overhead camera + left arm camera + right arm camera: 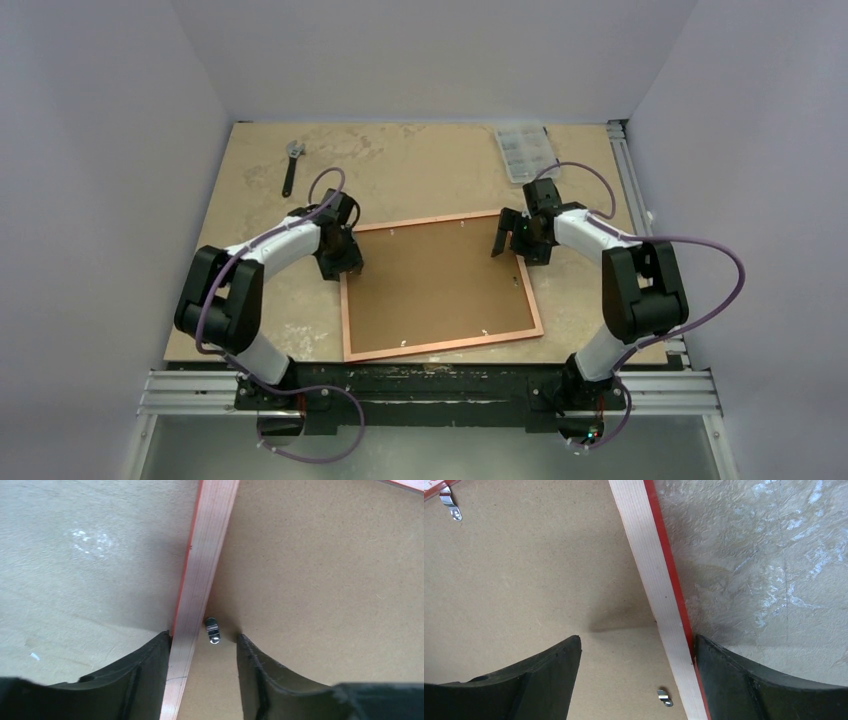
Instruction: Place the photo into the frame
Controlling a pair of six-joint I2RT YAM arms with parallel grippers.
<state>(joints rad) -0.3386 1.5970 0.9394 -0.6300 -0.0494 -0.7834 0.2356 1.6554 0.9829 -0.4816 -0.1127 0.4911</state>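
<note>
Both left fingers (135, 680) and right fingers (539, 680) straddle frame (440, 345) rails, parted.

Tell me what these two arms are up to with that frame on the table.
The thin rectangular picture frame, red-edged with a pale wood back, lies face down on the tan table. A brown backing board sits inside it. The left gripper straddles the frame's left rail beside a small metal clip, jaws open. The right gripper straddles the right rail, jaws open, with one finger against the rail's red outer edge. No photo is in sight, and neither arm holds anything.
</note>
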